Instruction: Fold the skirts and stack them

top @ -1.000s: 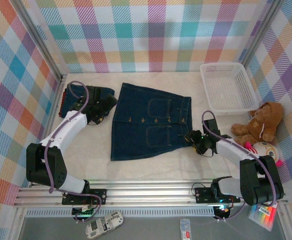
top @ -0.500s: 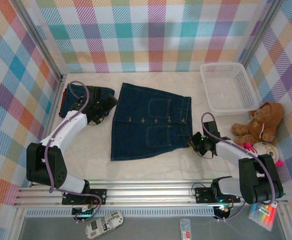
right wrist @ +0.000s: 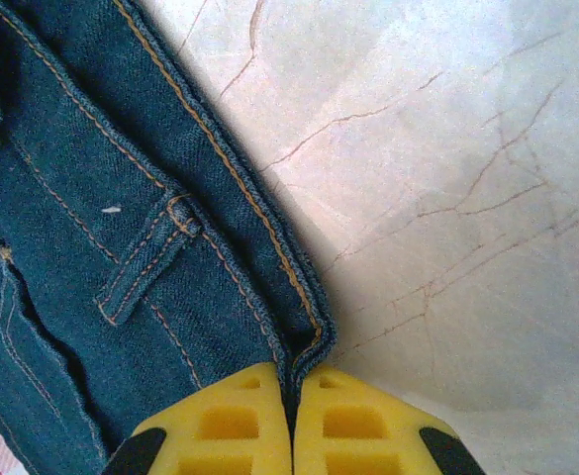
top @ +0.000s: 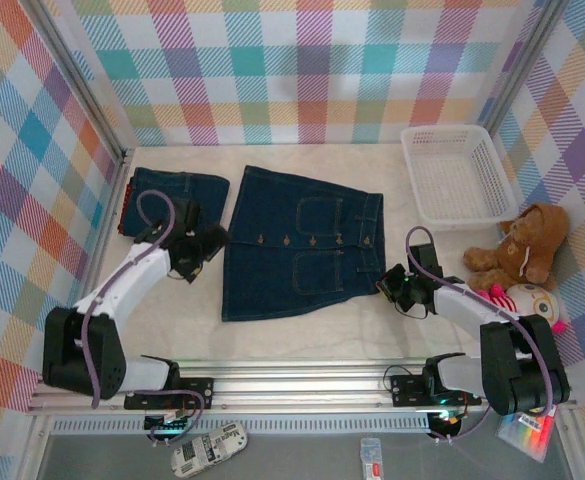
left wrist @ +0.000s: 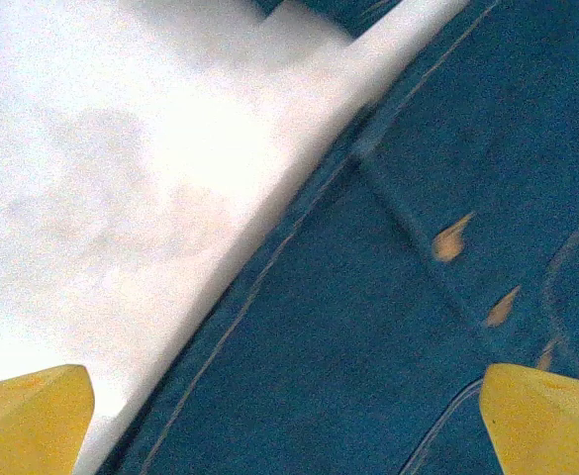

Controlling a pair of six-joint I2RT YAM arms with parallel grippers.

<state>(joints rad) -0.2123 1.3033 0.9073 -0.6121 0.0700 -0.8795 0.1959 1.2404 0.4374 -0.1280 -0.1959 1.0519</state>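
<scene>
A dark blue denim skirt lies spread flat mid-table, waistband to the right. My right gripper is shut on the near corner of that waistband; in the right wrist view the yellow fingers pinch the stitched denim edge between them, gripper. My left gripper hovers open over the skirt's left hem edge. In the left wrist view its gripper has wide-apart yellow fingertips straddling the denim. A folded denim skirt rests at the back left, a red edge showing under it.
A white slatted basket stands at the back right. A brown teddy bear and a round toy lie along the right wall. Checked walls enclose the pale table.
The right gripper has shut on the waistband corner. The left arm has moved off the folded stack, nearer and toward the spread skirt's left edge.
</scene>
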